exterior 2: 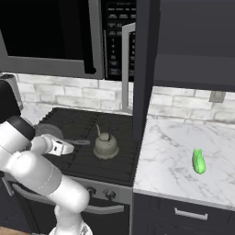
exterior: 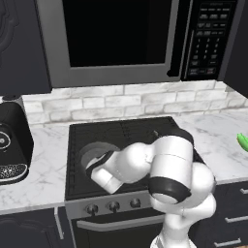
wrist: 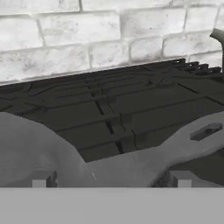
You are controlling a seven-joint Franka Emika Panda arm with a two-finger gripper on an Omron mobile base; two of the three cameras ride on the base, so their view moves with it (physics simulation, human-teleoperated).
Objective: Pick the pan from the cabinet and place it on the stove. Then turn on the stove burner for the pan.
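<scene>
Claw [wrist: 111, 178] low over the stove [exterior: 145, 127], fingertips spread either side of the pan [exterior: 95, 154] handle; whether the handle is actually pinched cannot be told. Pan is seen resting on the left grates, handle pointing right toward the kettle [exterior 2: 106, 146]. Cabinet [exterior 2: 146, 69] door stands open beside the stove. Knobs [exterior: 113, 207] on the front panel not yet touched. Risk judged: a lift-off with the handle snagged could drag the pan off its burner or nudge the kettle; the wrong knob could be picked.
</scene>
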